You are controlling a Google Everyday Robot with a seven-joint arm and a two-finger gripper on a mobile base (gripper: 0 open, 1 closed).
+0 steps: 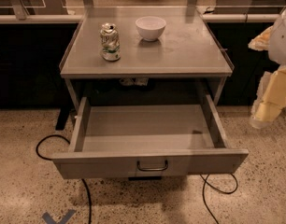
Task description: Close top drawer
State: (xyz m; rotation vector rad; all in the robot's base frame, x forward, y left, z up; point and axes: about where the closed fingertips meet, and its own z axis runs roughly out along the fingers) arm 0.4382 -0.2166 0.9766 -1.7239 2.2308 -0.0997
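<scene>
Drawer (147,134) is wide open, so all the pushing is left. Gripper (265,110) hangs off right, well apart; it is open.

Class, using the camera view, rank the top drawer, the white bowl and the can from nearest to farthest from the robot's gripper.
The gripper hangs at the right edge, beside the open drawer.
1. Top drawer: its right wall lies just left of the gripper.
2. White bowl: tabletop, centre back.
3. Can: tabletop, left of the bowl.
</scene>
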